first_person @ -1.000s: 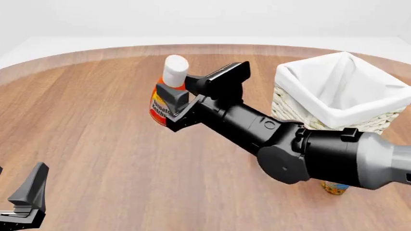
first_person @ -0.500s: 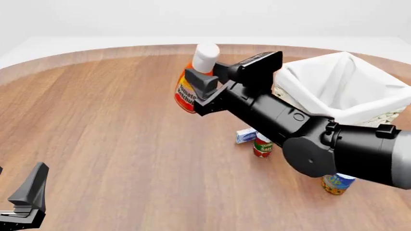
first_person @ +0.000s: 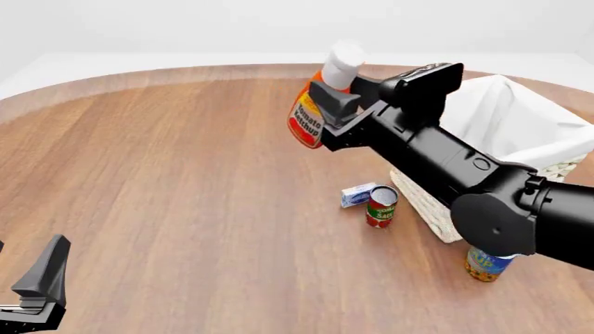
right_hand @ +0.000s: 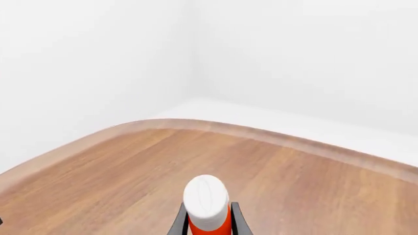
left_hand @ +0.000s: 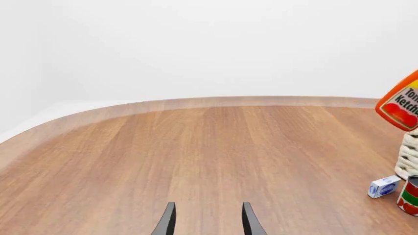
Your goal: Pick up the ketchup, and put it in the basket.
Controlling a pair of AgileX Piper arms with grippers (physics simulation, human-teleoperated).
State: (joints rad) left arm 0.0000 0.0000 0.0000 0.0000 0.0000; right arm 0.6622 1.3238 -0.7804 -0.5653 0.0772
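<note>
The ketchup [first_person: 311, 111], a red squeeze bottle with white cap and orange shoulder, hangs tilted in the air, held at its neck by my right gripper [first_person: 327, 104], which is shut on it. It is left of the basket [first_person: 506, 132], a cream wicker basket with white liner at the right. The right wrist view shows the white cap [right_hand: 206, 200] between the fingers. In the left wrist view the ketchup [left_hand: 400, 102] shows at the edge above the basket's wall [left_hand: 409, 156]. My left gripper [first_person: 37, 285] is open and empty at the near left, and shows in the left wrist view [left_hand: 207, 220].
A red-and-green tomato sauce can [first_person: 380, 207] and a small blue-white box [first_person: 357, 194] stand on the wooden table just left of the basket. A yellow-blue can [first_person: 485, 265] stands at the basket's near corner, under my right arm.
My right gripper has carried the ketchup up and to the right, towards the basket. The left arm has not moved.
</note>
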